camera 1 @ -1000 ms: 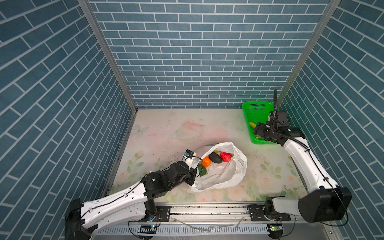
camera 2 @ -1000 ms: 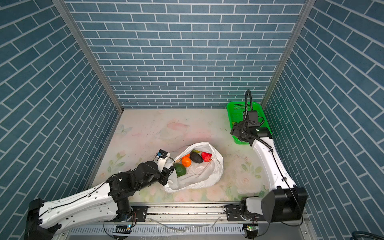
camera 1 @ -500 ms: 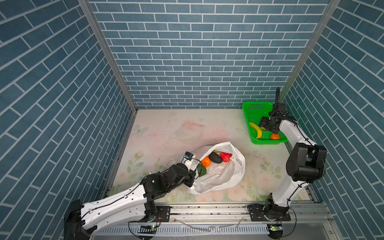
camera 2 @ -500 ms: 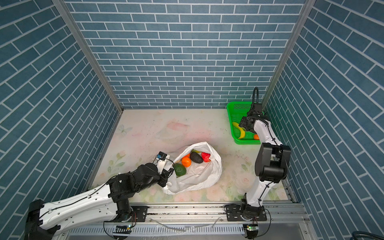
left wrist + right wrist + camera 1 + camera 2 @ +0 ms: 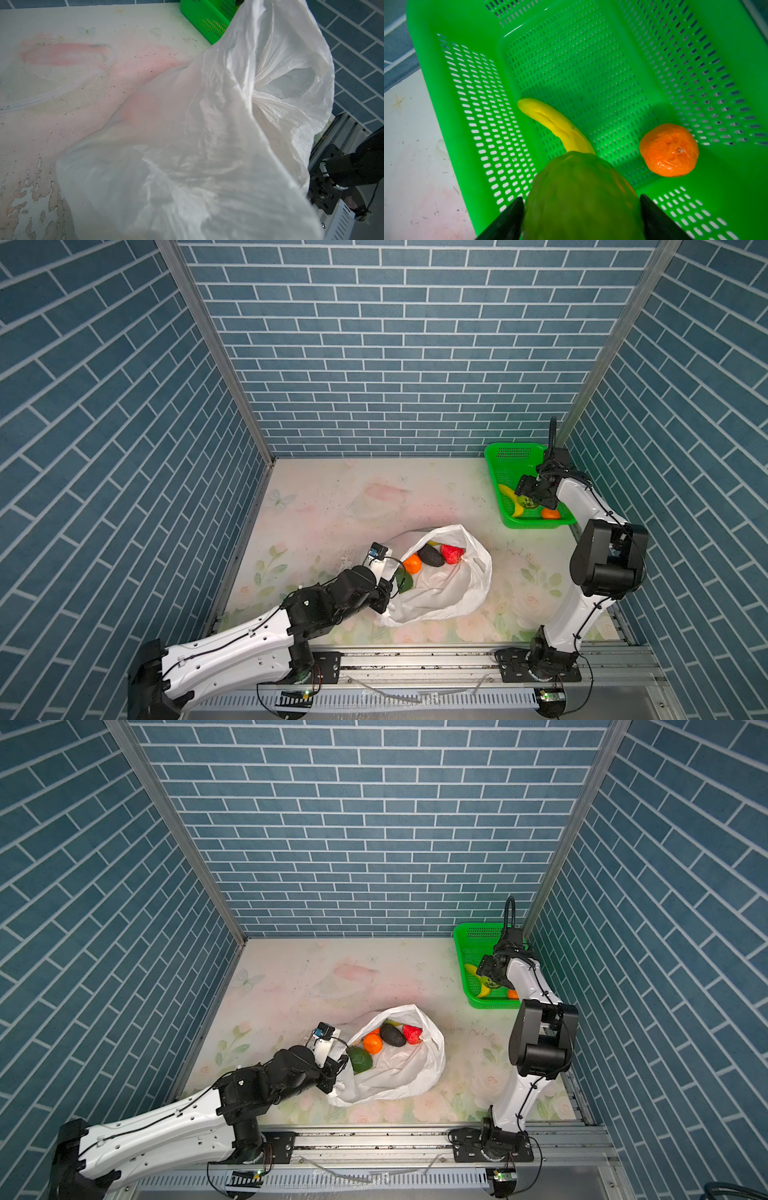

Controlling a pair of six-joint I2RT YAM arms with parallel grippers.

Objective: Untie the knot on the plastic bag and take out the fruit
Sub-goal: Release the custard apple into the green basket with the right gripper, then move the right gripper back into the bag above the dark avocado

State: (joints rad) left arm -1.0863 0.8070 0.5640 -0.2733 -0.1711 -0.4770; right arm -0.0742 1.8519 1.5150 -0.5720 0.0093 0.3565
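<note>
L tool (image 5: 337, 1074) is clamped tight on the near-left rim of the plastic bag (image 5: 440, 593), propping the mouth open. No knot across it that I can see. The bag sits mid-desk (image 5: 332, 506), toward the front edge.

Inside are an orange tangerine (image 5: 412, 563), a dark avocado (image 5: 431, 556), a red bumpy one (image 5: 452, 553) and a green one (image 5: 359, 1058) by the rim.

R tool (image 5: 580, 204) is over the green basket (image 5: 505, 464) in the far R corner, jaws spread wide either side of a green fruit (image 5: 579, 182). Can't tell if they're pinching it or clear of it. A banana (image 5: 556, 124) and a 2nd tangerine (image 5: 669, 150) lie on the basket floor.

Handling, my read: the film's thin, limp and slick. Grab a bunched rim or handle strip, not a flat panel, and pull gently or it'll tear. The fruit is prob light, rounded and smooth, so take each piece across its widest middle or it'll squirt out.
</note>
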